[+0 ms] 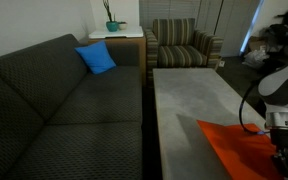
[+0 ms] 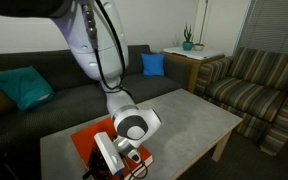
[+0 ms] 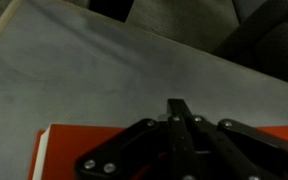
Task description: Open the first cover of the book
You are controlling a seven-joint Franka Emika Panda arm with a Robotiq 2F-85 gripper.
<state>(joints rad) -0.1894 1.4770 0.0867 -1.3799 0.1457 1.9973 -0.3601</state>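
The book (image 1: 229, 145) lies flat on the grey table (image 1: 194, 95), its plain orange-red first cover (image 3: 84, 150) partly open. It also shows in an exterior view (image 2: 87, 140) and fills the lower part of the wrist view. A pale edge (image 3: 41, 152) runs along one side of the book; I cannot make out a yellow band. My gripper (image 3: 179, 112) hangs right over the book, its fingers closed on the edge of the first cover. In both exterior views the gripper (image 1: 284, 152) (image 2: 132, 160) is low at the cover.
A dark grey sofa (image 1: 54, 100) with a blue cushion (image 1: 96, 58) runs along one side of the table. A striped armchair (image 1: 184, 45) stands beyond the table's far end. A side table with a plant (image 1: 112, 25) stands in the corner.
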